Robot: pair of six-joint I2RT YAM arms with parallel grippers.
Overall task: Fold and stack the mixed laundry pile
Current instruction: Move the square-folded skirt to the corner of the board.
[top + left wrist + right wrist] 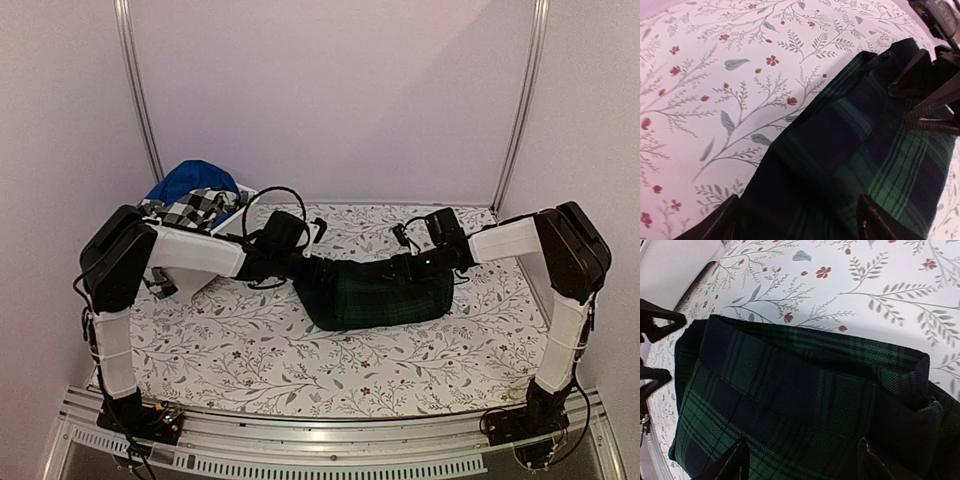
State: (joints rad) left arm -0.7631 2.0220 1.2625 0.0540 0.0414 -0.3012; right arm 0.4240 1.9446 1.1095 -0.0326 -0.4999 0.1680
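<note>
Tartan garment (375, 293) mid-table; checked shirt (197, 208), blue garment (190, 180), white tub (243, 190) off at 10 o'clock. Left gripper (797, 202) at its 9, right gripper (801, 452) at its 3, both spread apart.

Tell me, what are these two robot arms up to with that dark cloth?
Both arms are working on a dark green-navy tartan garment lying in the middle of the flowered table. The left gripper is at one end and the right gripper at the other. Each has its fingers spread open over the cloth, so neither has clamped it. The rest of the laundry, a bright blue piece and a black-and-white checked shirt, sits heaped at the back left corner, not yet folded.
</note>
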